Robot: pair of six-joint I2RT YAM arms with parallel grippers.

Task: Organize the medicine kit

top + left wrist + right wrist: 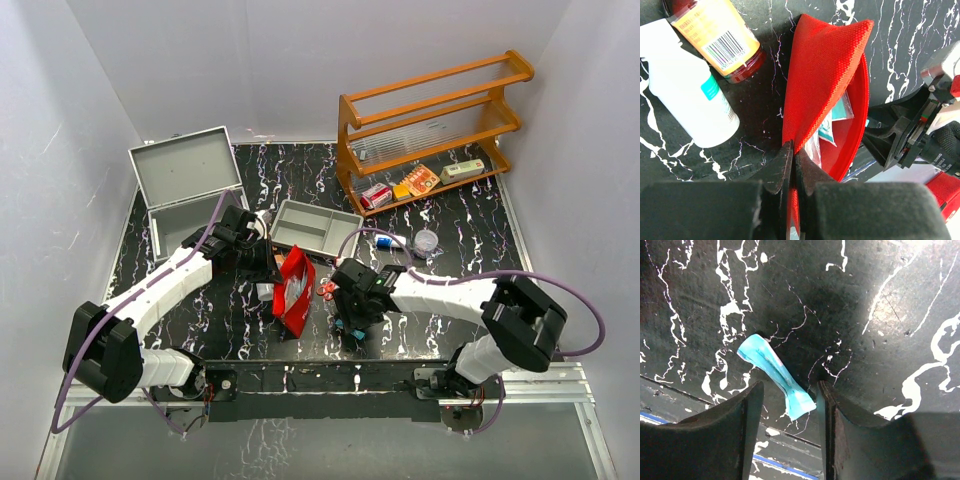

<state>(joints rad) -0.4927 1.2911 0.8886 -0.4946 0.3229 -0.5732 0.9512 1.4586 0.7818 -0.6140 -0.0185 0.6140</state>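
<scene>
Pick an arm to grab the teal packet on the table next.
Right. The right gripper is open over the packet, whose near end lies between its jaws. The left gripper is shut on the pouch edge, holding it up, so it's busy.

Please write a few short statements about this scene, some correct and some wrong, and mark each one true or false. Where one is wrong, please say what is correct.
1. The medicine kit has its lid open. True.
2. The left gripper is shut on the edge of the red pouch. True.
3. The red pouch is empty. False: packets show inside it.
4. The right gripper holds the white bottle. False: its jaws stand open around one end of a turquoise packet on the table; the white bottle lies free on the table.
5. The wooden rack stands at the far left of the table. False: it stands at the far right.
</scene>
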